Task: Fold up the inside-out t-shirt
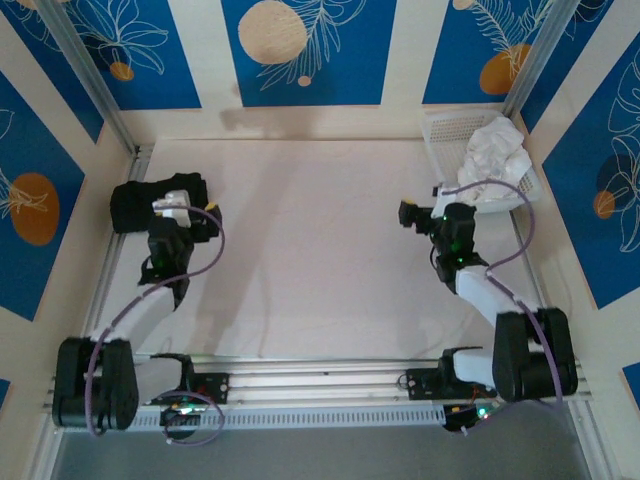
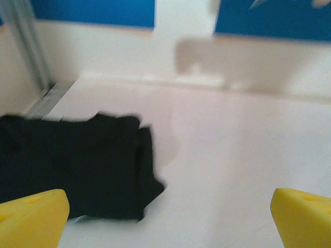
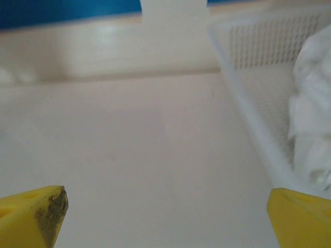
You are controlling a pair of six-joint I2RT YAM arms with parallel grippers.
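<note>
at the near edge of the surface, well on the near side of the white basket, the two arm bases are sitting on a metal rail. the right arm is reaching from its base toward the basket. the right gripper is hanging just short of the basket's near left corner, apart from it. its yellow fingertips are standing spread wide, with bare surface showing between them. it is holding nothing and touching nothing. the fingertip at the left of the right wrist view is carrying a dark smudge on its inner face.

far to the left of the basket, across the surface, the left gripper is hovering by the right edge of the black folded garment. its fingertips are likewise gaping wide and empty. the garment's corner is lying beyond the left one and is not being pinched.

the inside-out t-shirt is lying crumpled inside the basket. it is bunching toward the basket's right and near sides and staying inside the near rim. in the right wrist view its white folds are showing past the basket's slotted wall.

beyond the basket, wall panels are showing blue fields with pale leaf drawings and orange discs.
</note>
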